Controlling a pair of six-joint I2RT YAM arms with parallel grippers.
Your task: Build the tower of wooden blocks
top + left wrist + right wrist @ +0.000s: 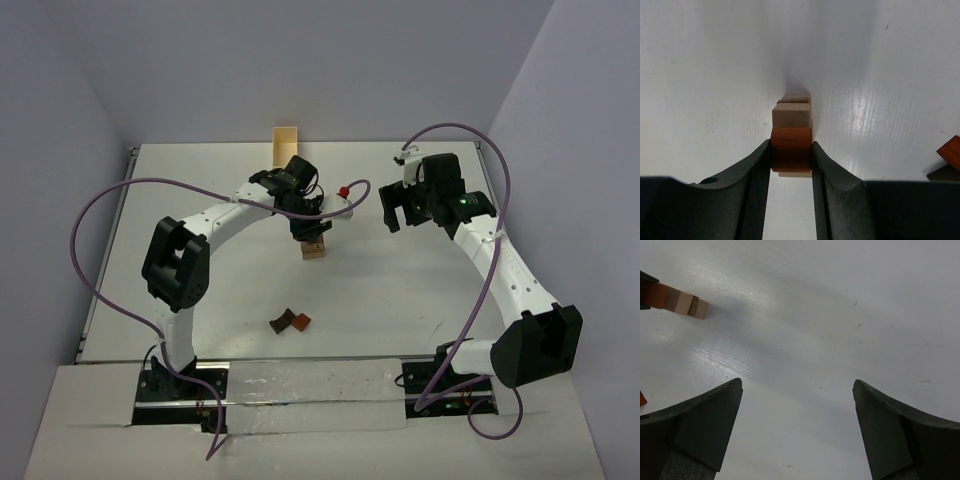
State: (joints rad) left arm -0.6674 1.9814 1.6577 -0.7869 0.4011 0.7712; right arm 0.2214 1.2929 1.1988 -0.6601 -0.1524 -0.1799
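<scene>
The wood block tower (315, 250) stands mid-table as a short stack of tan blocks. My left gripper (312, 232) is right above it, shut on a reddish-brown block (791, 149) that sits at the top of the stack; tan blocks (791, 116) show beneath it. The fingers (756, 175) press both sides of the block. I cannot tell whether the block rests fully on the stack. My right gripper (400, 212) hangs open and empty to the right of the tower, over bare table (797, 385). The tower also shows in the right wrist view (680, 302).
Two loose blocks, one dark and one reddish-brown (291, 321), lie nearer the arm bases; they also show at the right edge of the left wrist view (951, 152). A pale wooden box (285, 147) stands at the table's far edge. Purple cables loop over both arms.
</scene>
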